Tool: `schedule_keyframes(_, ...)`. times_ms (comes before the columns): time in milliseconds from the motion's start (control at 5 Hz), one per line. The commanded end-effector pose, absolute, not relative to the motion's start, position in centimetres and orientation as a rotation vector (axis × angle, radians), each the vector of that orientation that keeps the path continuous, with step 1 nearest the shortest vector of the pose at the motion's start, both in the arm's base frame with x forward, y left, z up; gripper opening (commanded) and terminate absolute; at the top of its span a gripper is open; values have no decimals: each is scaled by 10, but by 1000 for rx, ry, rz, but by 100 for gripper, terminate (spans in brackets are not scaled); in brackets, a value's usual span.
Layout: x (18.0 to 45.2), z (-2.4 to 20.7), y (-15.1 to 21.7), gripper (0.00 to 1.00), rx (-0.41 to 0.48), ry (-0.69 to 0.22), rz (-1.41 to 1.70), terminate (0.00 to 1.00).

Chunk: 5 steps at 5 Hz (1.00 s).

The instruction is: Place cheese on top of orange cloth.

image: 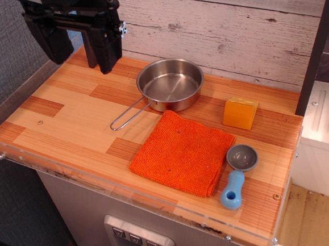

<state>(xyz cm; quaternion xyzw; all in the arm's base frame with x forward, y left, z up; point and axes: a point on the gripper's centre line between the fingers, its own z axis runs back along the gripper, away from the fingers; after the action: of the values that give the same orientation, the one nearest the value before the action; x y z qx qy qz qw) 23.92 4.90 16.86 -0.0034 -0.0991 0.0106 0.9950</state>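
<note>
The cheese (240, 112) is a small yellow-orange block standing on the wooden counter at the right, just beyond the far right corner of the orange cloth (182, 152). The cloth lies flat in the middle of the counter, with nothing on it. My black gripper (80, 50) hangs above the counter's far left corner, well away from the cheese. Its two fingers (103, 48) point down, spread apart, with nothing between them.
A steel pan (170, 84) with a wire handle stands behind the cloth. A scoop with a blue handle (233, 190) and grey bowl lies right of the cloth, near the front edge. A clear lip (130, 189) runs along the counter's front. A plank wall (231, 26) stands behind.
</note>
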Motion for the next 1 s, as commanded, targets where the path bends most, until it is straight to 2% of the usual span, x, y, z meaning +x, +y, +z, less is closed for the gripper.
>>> schedule_keyframes(0, 239, 169, 49, 100, -7, -199, 21, 0)
schedule_keyframes(400, 272, 132, 4, 100, -80, -252, -50, 0)
schedule_keyframes(800, 329, 108, -30, 100, -72, -264, -6, 0)
